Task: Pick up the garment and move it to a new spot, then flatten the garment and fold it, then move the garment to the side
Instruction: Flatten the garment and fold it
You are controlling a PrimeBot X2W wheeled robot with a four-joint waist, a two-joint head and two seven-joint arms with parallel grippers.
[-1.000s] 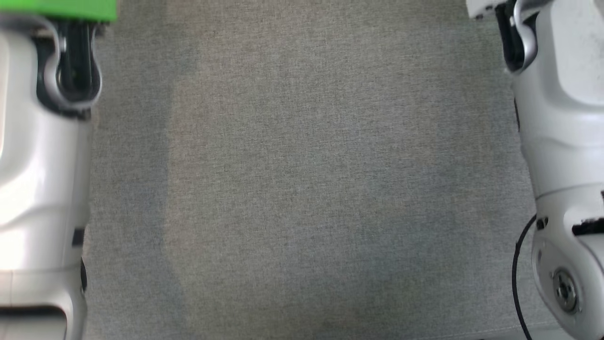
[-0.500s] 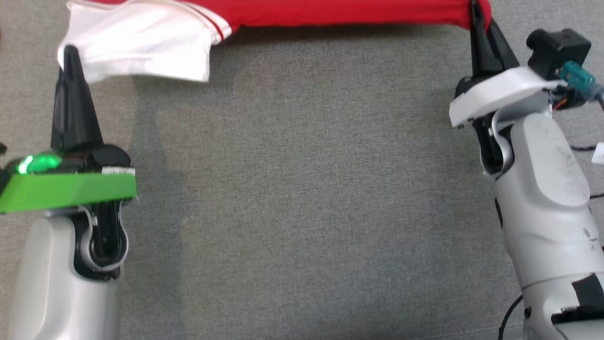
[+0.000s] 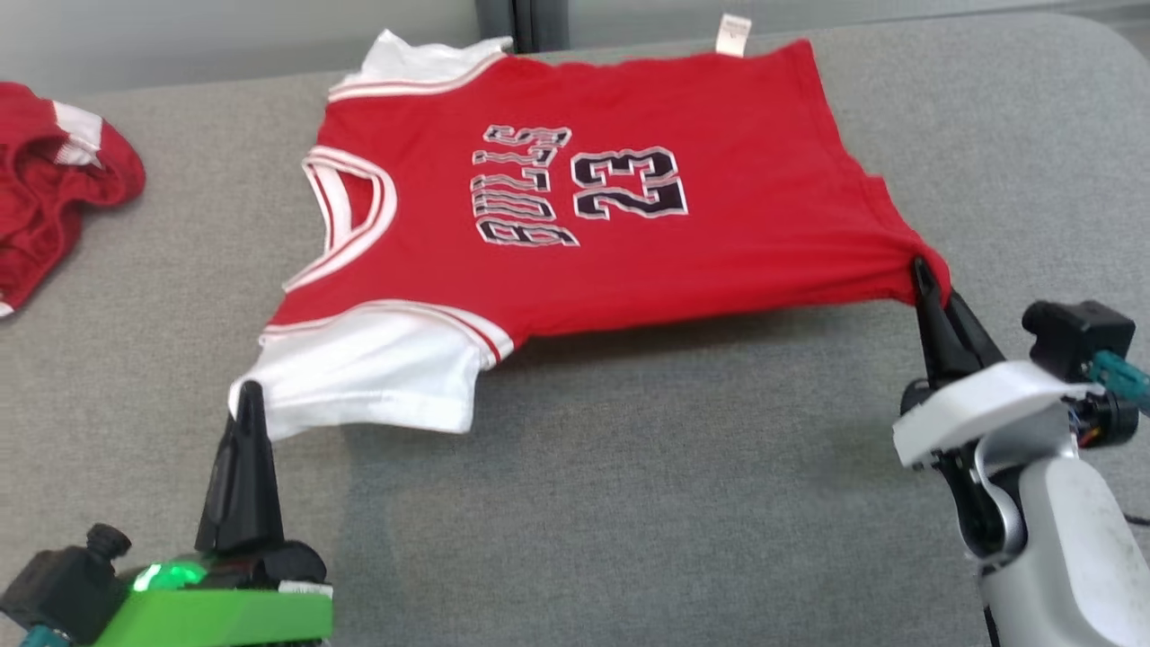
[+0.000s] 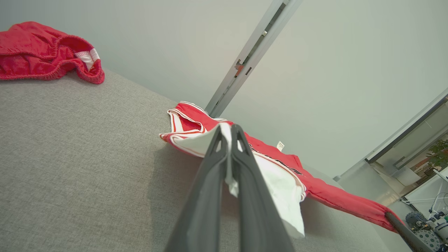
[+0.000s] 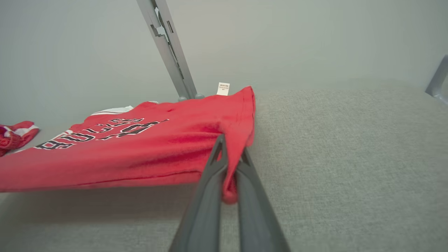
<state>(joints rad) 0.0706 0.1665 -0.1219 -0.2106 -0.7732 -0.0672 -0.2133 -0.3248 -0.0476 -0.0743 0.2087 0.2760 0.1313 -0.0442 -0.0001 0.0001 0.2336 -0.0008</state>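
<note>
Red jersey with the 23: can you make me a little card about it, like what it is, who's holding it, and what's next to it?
thing: red jersey, number 23 on it
lies on: grey fabric surface, near edge lifted
left gripper: shut on the white sleeve
right gripper: shut on the red hem corner
shape: spread out, stretched between both grippers
neighbour: crumpled red shorts, to the robot's left, not touching the jersey
</note>
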